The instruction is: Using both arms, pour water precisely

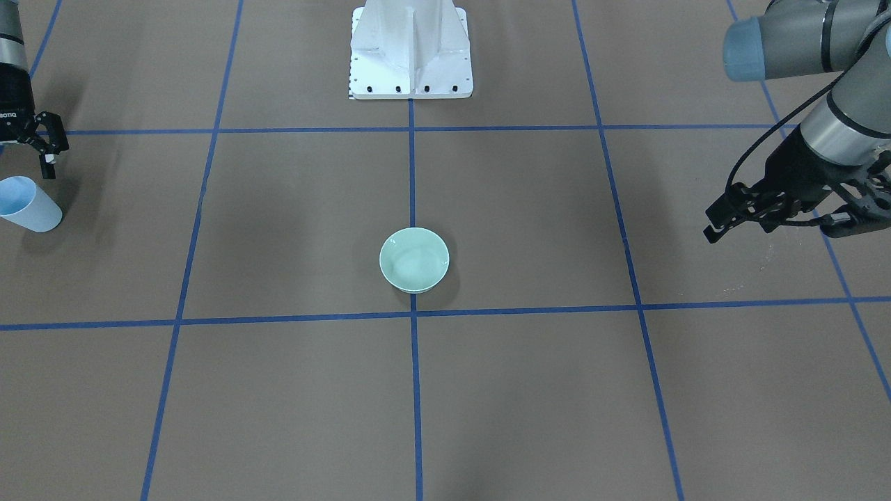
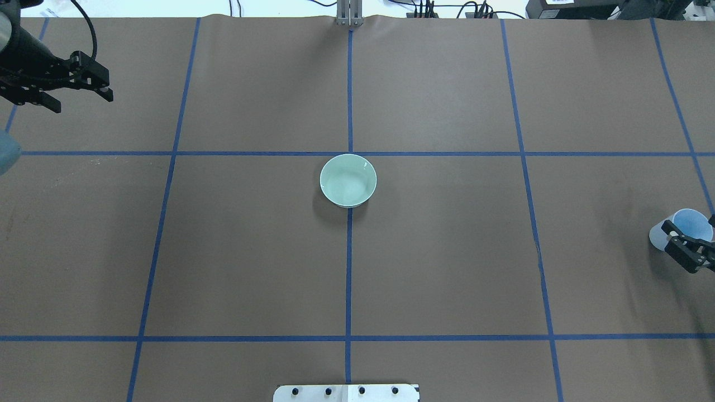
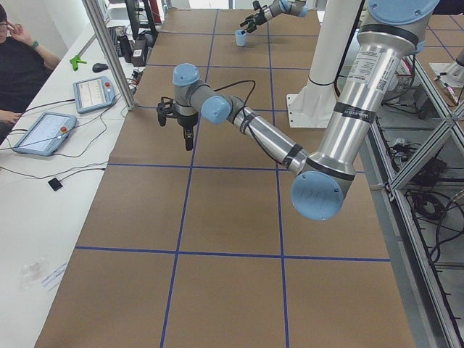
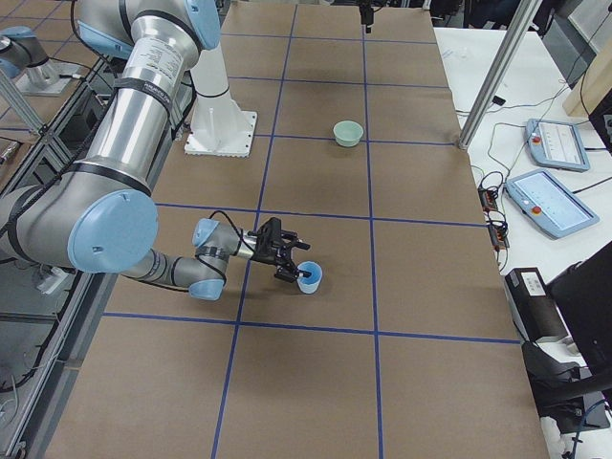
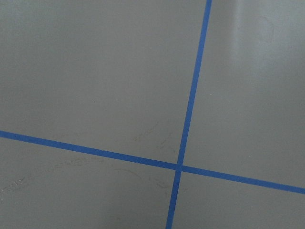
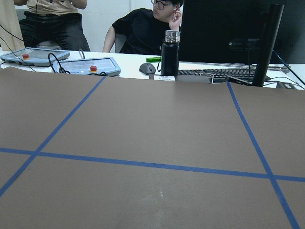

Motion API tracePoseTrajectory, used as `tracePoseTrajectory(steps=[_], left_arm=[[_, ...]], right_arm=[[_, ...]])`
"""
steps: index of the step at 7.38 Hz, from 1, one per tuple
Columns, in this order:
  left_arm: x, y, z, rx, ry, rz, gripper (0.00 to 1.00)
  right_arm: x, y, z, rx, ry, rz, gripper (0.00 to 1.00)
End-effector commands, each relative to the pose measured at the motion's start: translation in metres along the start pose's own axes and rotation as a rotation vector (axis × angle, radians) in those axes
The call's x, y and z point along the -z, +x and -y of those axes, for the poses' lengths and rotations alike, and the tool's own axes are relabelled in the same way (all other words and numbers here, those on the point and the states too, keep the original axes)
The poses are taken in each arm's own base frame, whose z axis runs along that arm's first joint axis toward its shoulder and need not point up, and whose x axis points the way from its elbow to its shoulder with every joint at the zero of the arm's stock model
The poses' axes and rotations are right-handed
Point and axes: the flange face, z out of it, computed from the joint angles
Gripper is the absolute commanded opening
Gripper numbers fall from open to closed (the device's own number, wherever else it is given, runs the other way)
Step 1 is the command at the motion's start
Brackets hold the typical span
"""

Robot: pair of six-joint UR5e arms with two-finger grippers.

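Note:
A pale green bowl stands upright at the table's middle. A light blue cup stands at the far right edge on my right side. My right gripper is open, low and level, just behind the cup, its fingers not closed on it. My left gripper hangs open and empty over bare table at the far left. I cannot make out the water in cup or bowl. Neither wrist view shows fingers, cup or bowl.
The white pedestal base sits at the robot's edge. Blue tape lines grid the brown table. Beyond the far edge are seated people, teach pendants, a black bottle and a monitor.

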Motion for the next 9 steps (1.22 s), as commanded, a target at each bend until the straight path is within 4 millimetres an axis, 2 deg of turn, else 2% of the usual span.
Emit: tracePoseTrajectory(steps=[1,2,3,4,5,6,8,9], left_arm=[[-0.011,0.024,-0.013,-0.036,-0.023,-0.013,1.00],[-0.013,0.051,-0.020,-0.043,-0.032,-0.033,1.00],[-0.022,0.099,-0.038,-0.008,-0.062,-0.061,1.00],[-0.026,0.140,-0.056,0.005,-0.088,-0.087,1.00],[-0.026,0.176,-0.071,0.030,-0.107,-0.113,1.00],[-0.030,0.206,-0.084,0.045,-0.126,-0.125,1.00],[-0.044,0.264,-0.094,0.103,-0.159,-0.126,1.00],[-0.066,0.298,-0.120,0.105,-0.121,-0.101,1.00]], right_arm=[[-0.001,0.012,0.030,0.047,-0.040,-0.005,0.99],[-0.002,0.026,0.054,0.065,-0.074,-0.003,0.99],[-0.005,0.042,0.075,0.073,-0.135,0.014,0.99],[-0.023,0.056,0.107,0.020,-0.210,0.026,0.99],[-0.039,0.075,0.152,0.015,-0.266,0.036,0.99],[-0.044,0.086,0.170,0.051,-0.310,0.046,0.99],[-0.066,0.098,0.212,0.022,-0.445,0.072,0.99],[-0.072,0.107,0.228,0.028,-0.511,0.075,0.99]])
